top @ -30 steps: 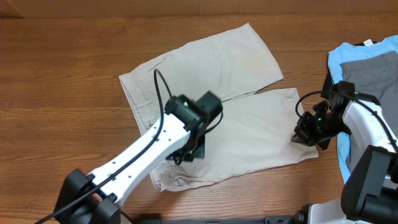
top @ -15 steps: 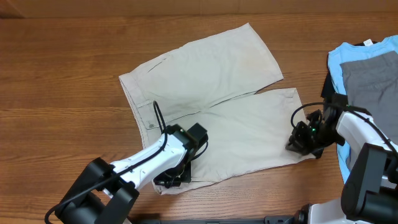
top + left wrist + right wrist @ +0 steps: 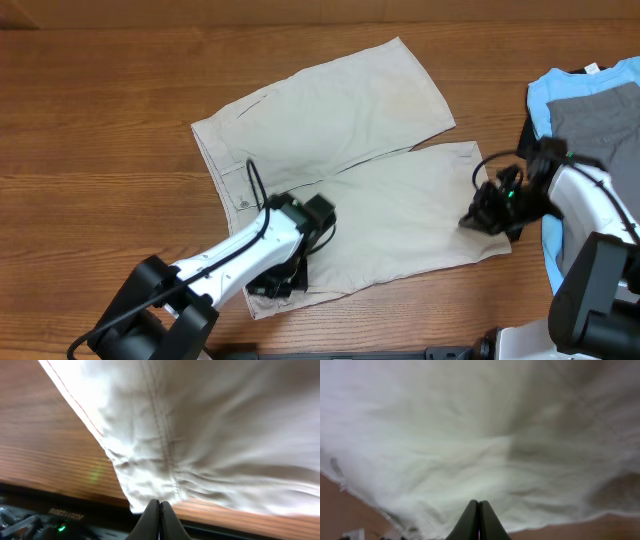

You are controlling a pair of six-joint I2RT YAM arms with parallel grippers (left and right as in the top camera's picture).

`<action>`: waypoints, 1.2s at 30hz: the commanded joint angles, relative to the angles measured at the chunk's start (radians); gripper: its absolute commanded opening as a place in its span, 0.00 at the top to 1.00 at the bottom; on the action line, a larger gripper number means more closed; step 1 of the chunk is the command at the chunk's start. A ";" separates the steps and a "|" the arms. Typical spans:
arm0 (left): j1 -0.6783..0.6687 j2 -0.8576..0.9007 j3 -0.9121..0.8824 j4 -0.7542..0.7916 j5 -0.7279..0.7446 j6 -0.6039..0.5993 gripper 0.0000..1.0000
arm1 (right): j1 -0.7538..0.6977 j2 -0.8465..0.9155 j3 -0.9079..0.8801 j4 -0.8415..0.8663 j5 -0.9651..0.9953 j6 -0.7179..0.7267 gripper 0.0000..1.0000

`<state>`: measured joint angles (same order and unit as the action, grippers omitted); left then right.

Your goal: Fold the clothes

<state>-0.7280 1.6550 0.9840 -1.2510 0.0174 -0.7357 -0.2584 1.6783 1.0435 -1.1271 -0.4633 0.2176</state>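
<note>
The beige shorts [image 3: 350, 150] lie spread flat on the wooden table [image 3: 100, 120], waistband to the left and both legs pointing right. My left gripper [image 3: 283, 283] sits low over the near waistband corner. In the left wrist view its fingers [image 3: 159, 506] are shut, tips just above the wrinkled corner of the shorts [image 3: 210, 425], with no cloth visible between them. My right gripper [image 3: 478, 218] is at the hem of the near leg. In the right wrist view it [image 3: 478, 506] is shut just above the shorts [image 3: 470, 425], which fill the view.
A light blue T-shirt [image 3: 560, 90] with a grey garment [image 3: 595, 120] on top lies at the right edge, close behind the right arm. The table's front edge [image 3: 60, 515] runs just below the left fingertips.
The left arm swung from the middle of the shorts down to the near waistband corner. The right gripper shifted slightly along the near leg's hem. The shorts have barely moved.
</note>
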 commanded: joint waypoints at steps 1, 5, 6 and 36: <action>0.002 -0.017 0.219 -0.075 -0.119 0.007 0.96 | 0.008 0.001 0.151 -0.048 -0.036 -0.006 0.95; 0.050 -0.017 0.438 -0.154 -0.211 0.007 0.96 | 0.008 0.001 0.249 -0.064 -0.036 -0.006 0.59; 0.077 -0.017 0.477 -0.156 -0.212 0.019 0.96 | 0.008 0.001 0.257 -0.061 -0.036 -0.006 0.26; 0.583 0.353 0.525 0.106 -0.017 0.269 0.96 | 0.008 0.001 0.258 0.072 -0.031 -0.006 0.00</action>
<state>-0.1375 1.9381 1.5173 -1.1519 -0.0170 -0.4896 -0.2543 1.6806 1.2854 -1.0630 -0.4908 0.2131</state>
